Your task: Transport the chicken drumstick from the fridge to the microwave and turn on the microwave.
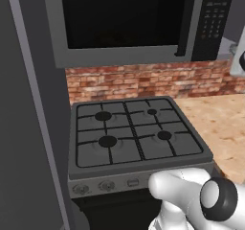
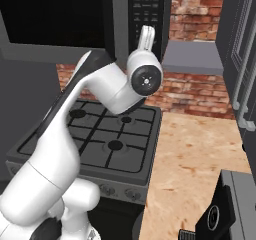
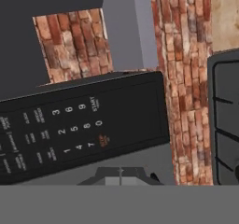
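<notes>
The microwave (image 1: 124, 18) hangs above the stove with its dark glass door closed. Its black button panel (image 1: 213, 18) is on the right side. In the right base view my arm is raised, and my gripper (image 2: 147, 30) points up at the panel (image 2: 145, 9), close in front of it. The hand view looks at the keypad (image 3: 70, 129) from very near, rolled sideways, with the START label (image 3: 94, 103) readable. My gripper (image 3: 120, 171) is shut, its tips together with nothing between them. The fridge's grey side (image 1: 24, 128) stands at the left. The chicken drumstick is out of view.
A gas stove (image 1: 134, 133) with several burners sits below the microwave. A wooden counter (image 2: 195, 159) runs to its right, with a brick wall (image 1: 158, 83) behind. Dark cabinets (image 2: 245, 59) and a grey shelf (image 2: 192, 56) stand at the far right.
</notes>
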{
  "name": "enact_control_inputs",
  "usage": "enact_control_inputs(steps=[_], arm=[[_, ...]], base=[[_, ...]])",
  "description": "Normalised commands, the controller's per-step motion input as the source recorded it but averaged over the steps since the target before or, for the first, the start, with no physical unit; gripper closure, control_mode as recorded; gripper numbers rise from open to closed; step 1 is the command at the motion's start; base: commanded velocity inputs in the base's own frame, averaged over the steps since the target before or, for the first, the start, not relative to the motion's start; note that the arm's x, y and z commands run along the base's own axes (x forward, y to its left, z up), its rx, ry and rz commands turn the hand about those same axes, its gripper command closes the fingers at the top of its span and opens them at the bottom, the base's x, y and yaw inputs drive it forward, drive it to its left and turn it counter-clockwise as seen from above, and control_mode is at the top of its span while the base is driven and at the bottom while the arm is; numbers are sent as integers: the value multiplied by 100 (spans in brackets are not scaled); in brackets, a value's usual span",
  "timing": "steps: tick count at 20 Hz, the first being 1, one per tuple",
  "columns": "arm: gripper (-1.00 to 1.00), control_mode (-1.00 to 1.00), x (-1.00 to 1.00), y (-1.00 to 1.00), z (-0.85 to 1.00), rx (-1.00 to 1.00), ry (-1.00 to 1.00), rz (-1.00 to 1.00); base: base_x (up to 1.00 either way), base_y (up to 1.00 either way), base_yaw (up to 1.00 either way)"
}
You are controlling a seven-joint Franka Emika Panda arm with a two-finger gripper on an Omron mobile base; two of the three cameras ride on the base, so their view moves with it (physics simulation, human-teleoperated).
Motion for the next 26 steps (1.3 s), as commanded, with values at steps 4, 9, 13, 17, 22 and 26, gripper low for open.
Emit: enact_control_inputs(steps=[4, 9, 13, 17, 22, 26], arm=[[100, -100, 24, 0, 0, 1, 0, 0], [100, -100, 25, 0, 0, 0, 0, 0], [100, -100, 26, 0, 2, 2, -1, 0], [100, -100, 21, 0, 10, 3, -1, 0], [100, -100, 18, 0, 11, 3, -1, 0], [100, -100, 15, -5, 3, 4, -1, 0]], base=[[0, 0, 0], [0, 0, 0], [0, 0, 0], [0, 0, 0], [0, 0, 0], [0, 0, 0]])
